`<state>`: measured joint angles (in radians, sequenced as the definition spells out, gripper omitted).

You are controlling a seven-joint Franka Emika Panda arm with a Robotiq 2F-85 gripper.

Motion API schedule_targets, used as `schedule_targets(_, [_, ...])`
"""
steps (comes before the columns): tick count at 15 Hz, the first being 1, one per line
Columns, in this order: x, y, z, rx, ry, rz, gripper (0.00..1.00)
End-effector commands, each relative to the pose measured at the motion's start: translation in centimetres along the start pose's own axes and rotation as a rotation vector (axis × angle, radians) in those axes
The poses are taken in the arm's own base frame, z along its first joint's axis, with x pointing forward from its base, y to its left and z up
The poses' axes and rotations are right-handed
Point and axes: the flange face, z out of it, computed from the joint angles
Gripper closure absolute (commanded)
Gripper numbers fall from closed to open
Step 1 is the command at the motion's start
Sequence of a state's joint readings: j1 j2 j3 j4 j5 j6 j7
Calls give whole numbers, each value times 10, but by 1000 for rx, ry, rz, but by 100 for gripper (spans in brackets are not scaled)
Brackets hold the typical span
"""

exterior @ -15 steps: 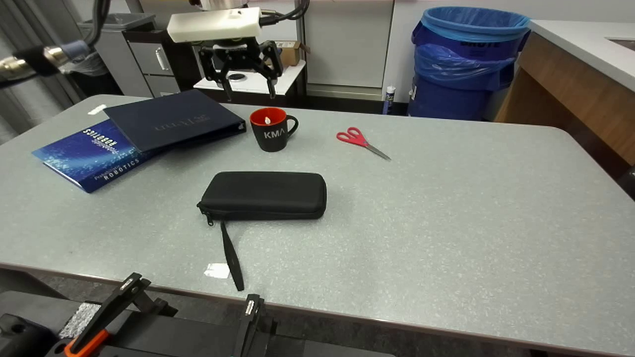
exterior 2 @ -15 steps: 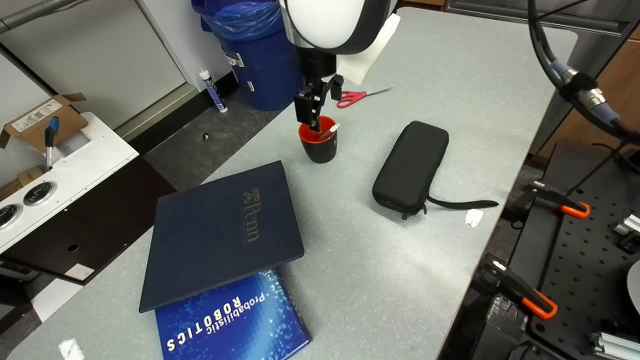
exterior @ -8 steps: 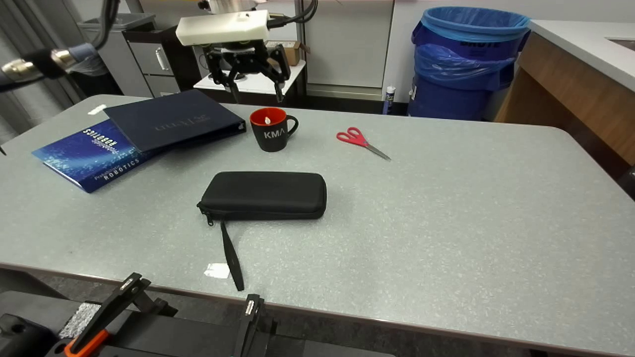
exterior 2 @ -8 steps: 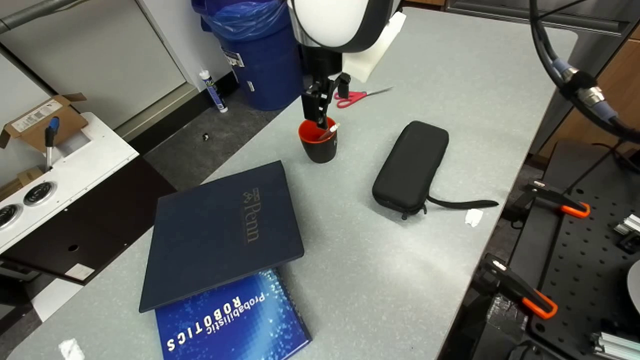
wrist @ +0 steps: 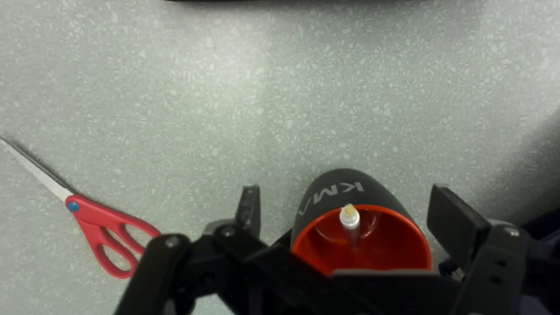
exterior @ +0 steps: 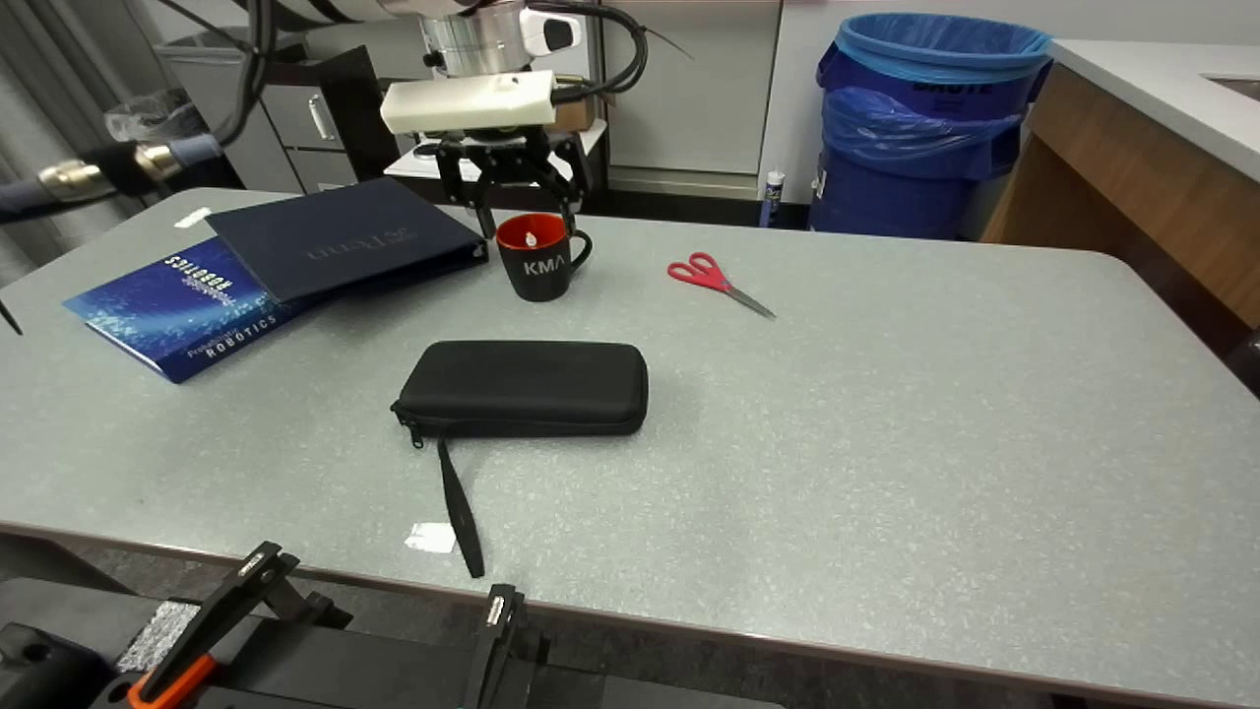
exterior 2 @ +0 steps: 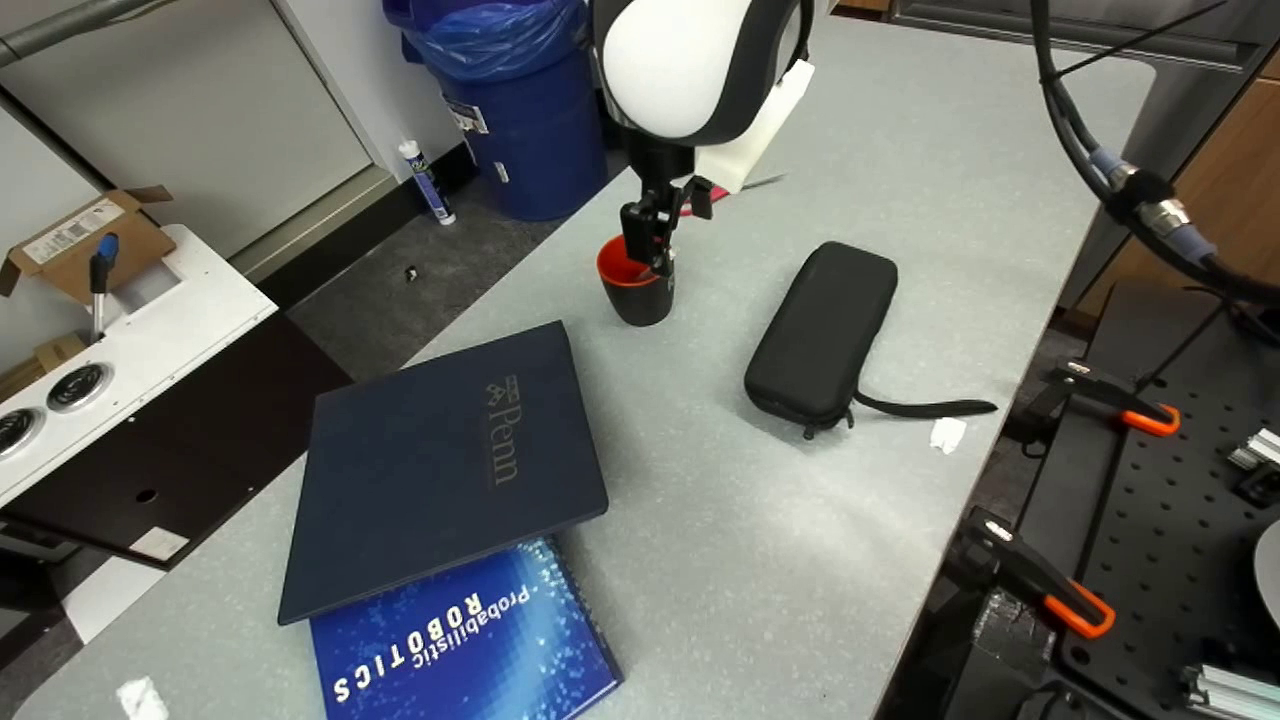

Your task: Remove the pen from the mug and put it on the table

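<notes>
Saw pen [wrist: 350, 223] leaning in mug [exterior: 536, 268], near far edge of table [exterior: 886, 443] in an exterior view. Judged light, stiff, probably slick; best pinched at white upper end. Found gripper [exterior: 529, 231] empty, with fingers well apart. Since half a second ago: lowered gripper toward mug's rim, left mug unmoved.
</notes>
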<state>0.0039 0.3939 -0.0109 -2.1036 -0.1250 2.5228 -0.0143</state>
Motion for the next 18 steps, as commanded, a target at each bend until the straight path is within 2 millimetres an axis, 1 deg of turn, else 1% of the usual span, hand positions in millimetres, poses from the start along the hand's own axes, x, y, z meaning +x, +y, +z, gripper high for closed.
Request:
schedule_targets(1, [11,1,5,9,9,10,5])
schedule_targets(2, [12,1,7,11,8,9,28])
schedule_targets(4, [15,0,9,16,12,6,31])
schedule_targets(6, [18,0,12,27,11,4,47])
schedule_targets(7, [19,-1,12,31,11,5,56])
schedule_targets(9, [22,-1,14,37,9,6,70])
schedule_targets(10, [22,-1,15,39,7,5,79])
schedule_targets(11, [23,-2,14,41,5,3,85])
schedule_targets(12, [22,-3,12,36,-1,5,94])
schedule_targets(13, [21,-3,11,38,-2,2,99])
schedule_targets(14, [19,-4,8,37,-5,2,100])
schedule_targets(16, [14,-5,0,30,3,-2,97])
schedule_targets(18, [6,-4,-10,20,16,-5,97])
